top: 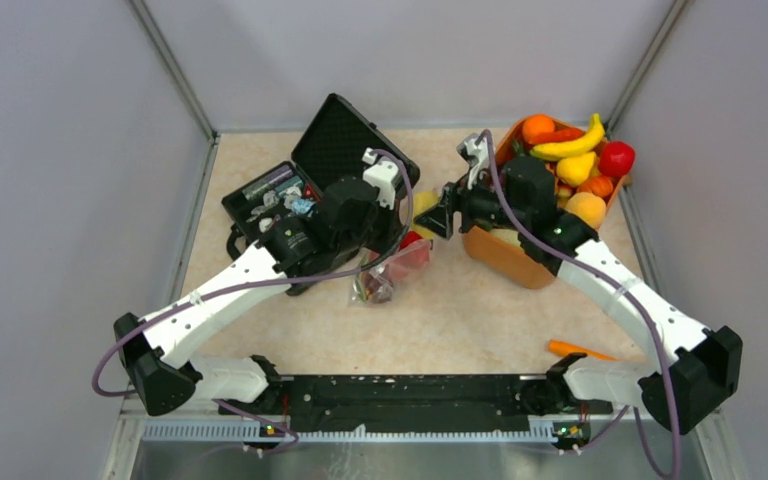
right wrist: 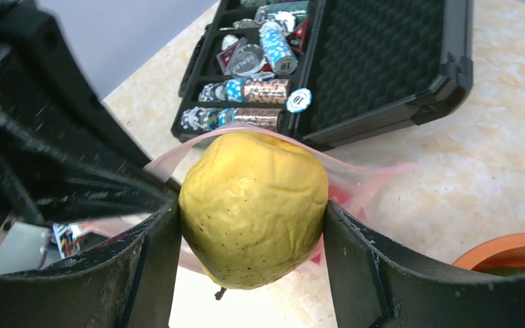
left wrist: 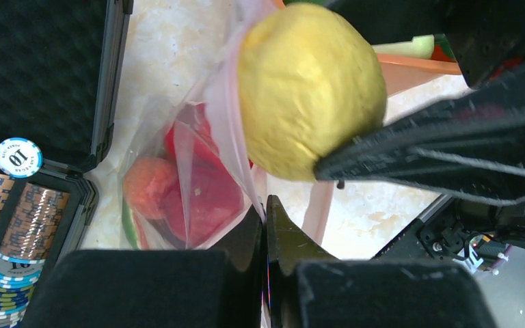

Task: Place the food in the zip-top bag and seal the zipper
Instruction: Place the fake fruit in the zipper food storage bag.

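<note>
Yellow pear [right wrist: 253, 205] lengthwise in right pincer [right wrist: 251, 213]

case: black case [top: 345, 135] lid open, poker chips [right wrist: 260, 92] inside
bin: orange bin [top: 505, 258] far right
stick: orange stick [top: 580, 350] lying near right

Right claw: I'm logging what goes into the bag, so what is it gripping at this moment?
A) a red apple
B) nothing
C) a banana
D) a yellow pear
D: the right wrist view shows the right claw shut on the yellow pear, one finger on each side, by the pink mouth edge of the zip-top bag.
</note>
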You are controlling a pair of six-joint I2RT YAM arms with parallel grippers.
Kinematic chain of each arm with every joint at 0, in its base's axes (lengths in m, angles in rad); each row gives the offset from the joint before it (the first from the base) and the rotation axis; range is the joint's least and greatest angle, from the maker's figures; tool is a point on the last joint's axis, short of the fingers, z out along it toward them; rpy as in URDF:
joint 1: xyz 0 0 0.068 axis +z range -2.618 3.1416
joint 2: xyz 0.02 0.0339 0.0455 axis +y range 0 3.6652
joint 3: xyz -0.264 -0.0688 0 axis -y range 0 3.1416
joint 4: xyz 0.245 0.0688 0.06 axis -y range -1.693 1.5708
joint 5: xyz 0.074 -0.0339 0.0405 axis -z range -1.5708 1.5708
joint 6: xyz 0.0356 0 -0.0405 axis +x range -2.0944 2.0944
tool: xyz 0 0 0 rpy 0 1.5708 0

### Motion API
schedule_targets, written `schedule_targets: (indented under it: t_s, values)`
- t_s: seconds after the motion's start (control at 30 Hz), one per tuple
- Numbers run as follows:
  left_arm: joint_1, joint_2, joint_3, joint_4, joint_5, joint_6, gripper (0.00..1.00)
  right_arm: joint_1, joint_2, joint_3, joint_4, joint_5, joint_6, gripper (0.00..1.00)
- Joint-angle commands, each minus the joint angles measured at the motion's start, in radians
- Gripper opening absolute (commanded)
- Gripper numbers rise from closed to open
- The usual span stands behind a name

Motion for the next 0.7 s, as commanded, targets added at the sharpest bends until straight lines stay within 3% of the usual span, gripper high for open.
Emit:
schedule_targets:
  t_s: [0.0, 0.17, 0.33, 0.5, 0.67]
  values:
    - [0.002, -0.027, 0.017, 0.03, 0.027, 0.009, 0.0, 0.012, 0.059, 0.086, -0.049, 0.087, 0.113, 0.48]
    - [0.002, -0.044, 0.006, 0.054, -0.007, -0.004, 0.0, 0.012, 0.081, 0.101, -0.108, 0.111, 0.182, 0.5]
    - [0.002, -0.032, 0.031, 0.03, -0.041, 0.014, 0.0, 0.015, 0.079, 0.131, -0.142, 0.036, 0.245, 0.52]
    - [0.001, -0.002, 0.044, 0.028, 0.021, 0.036, 0.0, 0.015, 0.084, 0.154, -0.145, 0.067, 0.319, 0.63]
    - [-0.001, 0.011, 0.036, 0.03, 0.062, 0.021, 0.0, 0.026, 0.119, 0.154, -0.167, 0.126, 0.344, 0.64]
